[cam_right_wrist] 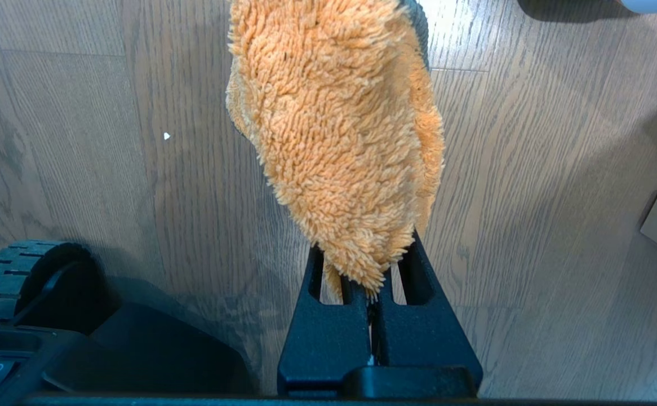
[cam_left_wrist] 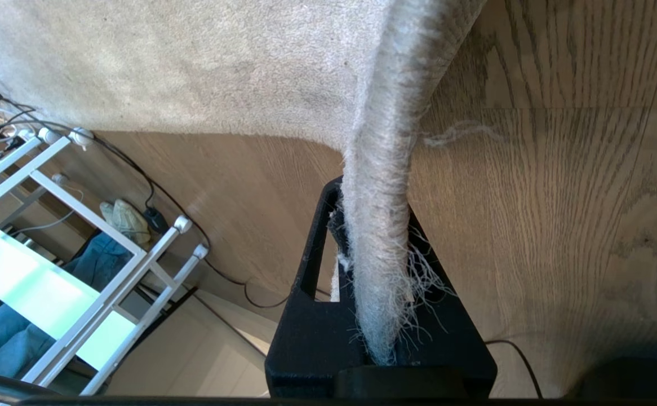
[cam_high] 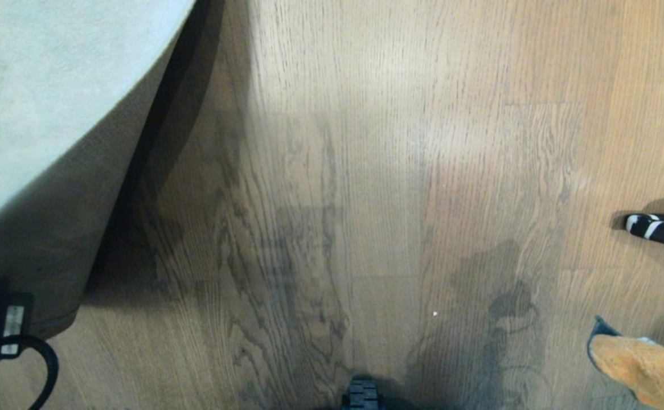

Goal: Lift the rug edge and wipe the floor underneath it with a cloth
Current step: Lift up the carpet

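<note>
**A:** Left pincer (cam_left_wrist: 382,270) is clamped on the rug edge (cam_left_wrist: 382,186), lifted off the floor (cam_high: 366,171). Heavy?

**B:** Floppy, draggy. Cloth (cam_right_wrist: 340,141), pinched in the right pincer (cam_right_wrist: 371,287), looks light and soft.

One rug (cam_high: 41,85), its rug edge (cam_left_wrist: 382,186) raised. One cloth (cam_right_wrist: 340,135), orange. Two grippers: the left gripper (cam_left_wrist: 373,316) and the right gripper (cam_right_wrist: 371,304). One black-and-white striped object (cam_high: 659,229). One base wheel (cam_right_wrist: 7,279). One white shelf frame (cam_left_wrist: 80,237). One floor (cam_high: 377,171) of wood planks.

Downward head view; close wrist views
</note>
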You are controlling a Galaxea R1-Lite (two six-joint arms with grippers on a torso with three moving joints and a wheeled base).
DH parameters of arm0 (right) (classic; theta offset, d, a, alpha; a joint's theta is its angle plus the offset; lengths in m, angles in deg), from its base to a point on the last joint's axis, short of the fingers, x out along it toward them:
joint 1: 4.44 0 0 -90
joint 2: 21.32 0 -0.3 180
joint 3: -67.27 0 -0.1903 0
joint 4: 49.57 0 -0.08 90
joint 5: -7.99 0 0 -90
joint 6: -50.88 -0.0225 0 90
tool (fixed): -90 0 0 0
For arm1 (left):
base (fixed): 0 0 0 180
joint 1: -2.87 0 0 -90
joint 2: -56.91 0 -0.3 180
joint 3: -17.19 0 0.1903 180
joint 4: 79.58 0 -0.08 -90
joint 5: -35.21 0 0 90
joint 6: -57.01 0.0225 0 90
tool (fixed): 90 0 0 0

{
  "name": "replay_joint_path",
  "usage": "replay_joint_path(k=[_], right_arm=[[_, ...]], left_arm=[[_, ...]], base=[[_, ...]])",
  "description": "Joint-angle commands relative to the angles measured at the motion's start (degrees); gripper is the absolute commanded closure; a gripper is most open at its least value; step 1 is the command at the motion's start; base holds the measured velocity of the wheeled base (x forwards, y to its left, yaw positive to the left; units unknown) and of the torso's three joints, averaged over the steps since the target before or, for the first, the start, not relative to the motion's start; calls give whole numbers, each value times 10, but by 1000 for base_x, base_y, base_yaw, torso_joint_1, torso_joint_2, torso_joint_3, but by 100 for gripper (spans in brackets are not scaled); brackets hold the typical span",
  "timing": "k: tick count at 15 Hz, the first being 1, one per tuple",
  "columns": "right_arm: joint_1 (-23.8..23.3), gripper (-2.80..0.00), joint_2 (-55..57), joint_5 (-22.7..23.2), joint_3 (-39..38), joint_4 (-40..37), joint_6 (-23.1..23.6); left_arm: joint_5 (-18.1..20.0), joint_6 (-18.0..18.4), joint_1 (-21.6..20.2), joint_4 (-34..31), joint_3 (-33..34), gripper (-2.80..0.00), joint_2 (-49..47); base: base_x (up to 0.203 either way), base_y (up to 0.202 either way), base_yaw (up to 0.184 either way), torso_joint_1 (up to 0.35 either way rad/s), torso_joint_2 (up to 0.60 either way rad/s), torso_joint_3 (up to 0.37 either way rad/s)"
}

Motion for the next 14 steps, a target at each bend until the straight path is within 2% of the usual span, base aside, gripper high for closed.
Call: replay_joint_path(k=[1,11,14], right_arm=[[0,0,1,0,0,0,0],[0,0,1,0,0,0,0],[0,0,1,0,0,0,0]], left_arm=[[-3,-1,-1,-1,1,0,0],[-4,-1,0,-1,5,0,1],[-4,-1,0,-1,5,0,2]], base=[[0,0,0,0,0,0],[0,0,0,0,0,0],[4,131,-1,2,6,0]])
